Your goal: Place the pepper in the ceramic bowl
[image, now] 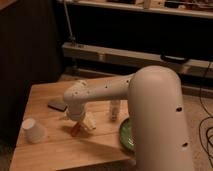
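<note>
The pepper [75, 130] is a small slim red-orange piece lying on the wooden table [60, 150], left of centre. My gripper [80, 123] hangs from the white arm right over it, its pale fingers [89, 121] pointing down at the pepper. The ceramic bowl [125, 135] is green and sits at the table's right; the arm's big white body hides most of it, so only its left rim shows.
A white paper cup [33, 130] lies on the table's left side. A dark grey rectangular block [57, 104] sits behind the gripper. A small white bottle-like thing [115, 109] stands between the gripper and the bowl. Dark shelving stands behind the table.
</note>
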You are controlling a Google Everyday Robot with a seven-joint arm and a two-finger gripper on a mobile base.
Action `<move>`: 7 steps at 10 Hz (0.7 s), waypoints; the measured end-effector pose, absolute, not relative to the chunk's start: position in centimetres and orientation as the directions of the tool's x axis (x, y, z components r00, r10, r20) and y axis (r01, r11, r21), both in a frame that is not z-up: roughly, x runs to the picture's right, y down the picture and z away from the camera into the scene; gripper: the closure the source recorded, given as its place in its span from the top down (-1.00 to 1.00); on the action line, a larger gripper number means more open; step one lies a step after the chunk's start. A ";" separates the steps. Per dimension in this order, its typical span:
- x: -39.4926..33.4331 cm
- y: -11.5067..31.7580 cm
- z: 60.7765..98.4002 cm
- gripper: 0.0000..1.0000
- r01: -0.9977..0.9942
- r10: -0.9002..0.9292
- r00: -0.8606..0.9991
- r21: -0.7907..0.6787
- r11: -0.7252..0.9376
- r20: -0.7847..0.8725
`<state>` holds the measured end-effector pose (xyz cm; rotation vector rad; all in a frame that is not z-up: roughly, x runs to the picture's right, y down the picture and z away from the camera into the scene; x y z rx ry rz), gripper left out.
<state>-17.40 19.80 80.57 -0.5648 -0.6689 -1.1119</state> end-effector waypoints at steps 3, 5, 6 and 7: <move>-17.5 20.5 81.4 1.00 0.927 -0.587 0.284 -0.061 0.369 0.758; -17.5 20.7 81.6 1.00 0.925 -0.579 0.282 -0.057 0.375 0.765; -17.5 20.8 81.6 1.00 0.925 -0.576 0.279 -0.054 0.376 0.769; -17.6 20.8 81.6 1.00 0.925 -0.572 0.275 -0.050 0.377 0.773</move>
